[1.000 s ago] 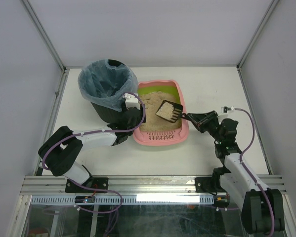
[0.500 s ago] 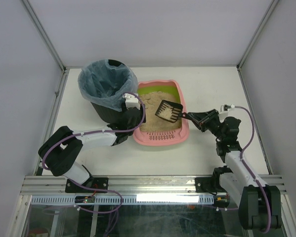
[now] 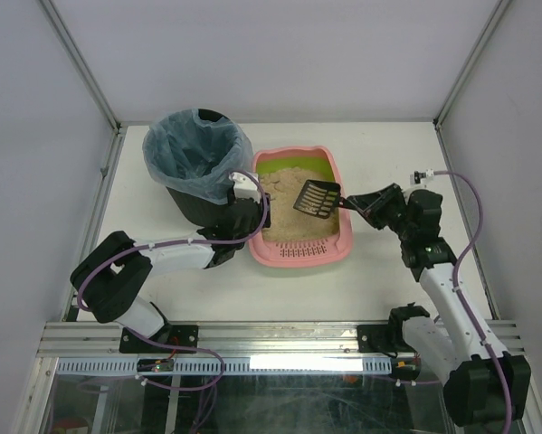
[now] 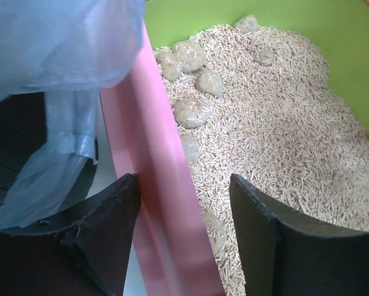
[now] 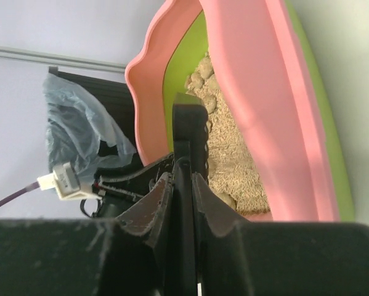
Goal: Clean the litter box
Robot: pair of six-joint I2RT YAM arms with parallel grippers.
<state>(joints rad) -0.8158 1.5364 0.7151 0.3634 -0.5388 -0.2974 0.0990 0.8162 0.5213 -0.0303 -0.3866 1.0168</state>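
**Step in hand:** scooping.
- The scoop [image 3: 316, 199], small, black and slotted, is held by its handle in the right gripper [image 3: 359, 202], whose jaws are pressed together on it.
- The blade is poised over the right half of the litter and tilted. Whether anything lies in it cannot be told.
- The left gripper [image 3: 251, 220] is set astride the left wall of the litter box [image 3: 298, 257] with its jaws apart. Litter is seen between the wall and the inner finger [image 4: 276, 246], so no clamp is judged.

**Position:** the litter box is placed at mid-table between the two arms, with its slotted ledge at the near end. The black bin [image 3: 198, 161], lined with a blue bag, stands just beside it on the far left.

**Work left:** several pale clumps [image 4: 190, 112] are seen along the left side of the litter, so the job is judged well short of done.

**Next move, as judged:**
- The blade is to be lowered and slid under a clump.
- It is then to be lifted so that loose pellets sift through the slots.
- The load is then to be carried leftward over the pink wall to the bin.
- The left arm lies on that path and would have to be cleared.

**Surface:** a white table [image 3: 388, 154], matt. No spilled litter is made out on it.

**Room:** an enclosure of pale panels with metal corner posts. An aluminium rail [image 3: 280, 339] runs along the near edge and carries the arm bases.
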